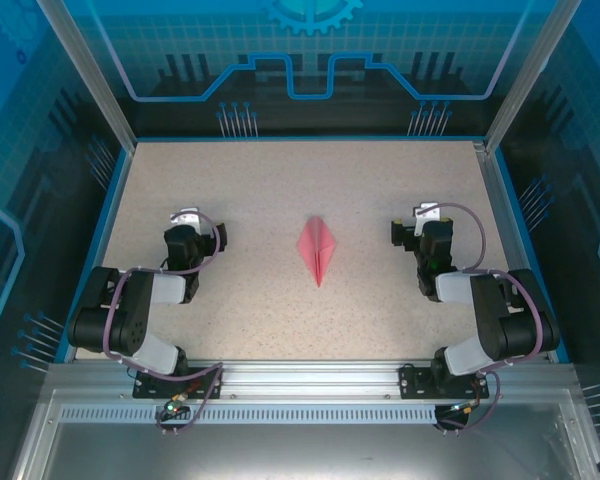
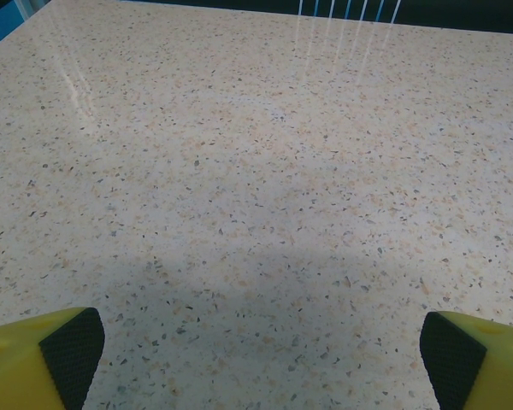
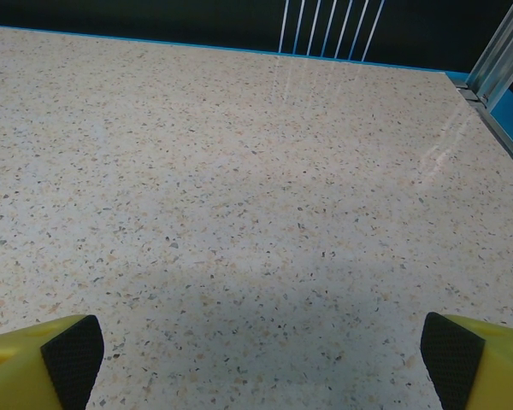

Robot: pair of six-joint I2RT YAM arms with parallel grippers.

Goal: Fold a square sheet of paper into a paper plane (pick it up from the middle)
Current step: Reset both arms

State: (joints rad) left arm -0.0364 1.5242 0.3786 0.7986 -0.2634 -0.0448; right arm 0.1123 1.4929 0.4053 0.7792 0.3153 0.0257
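The paper plane, a narrow pink-red kite-shaped dart with a centre crease, lies flat in the middle of the speckled table, its sharp tip pointing toward the near edge. My left gripper rests well to its left, open and holding nothing. In the left wrist view the left gripper shows two yellow fingers with black pads far apart over bare table. To the right of the plane my right gripper is open too. Its midpoint is over bare table between wide-set pads.
A blue rim runs round the table, with aluminium posts at the back corners. A metal rail carries both arm bases along the near edge. Both arms reach forward from their bases over the table.
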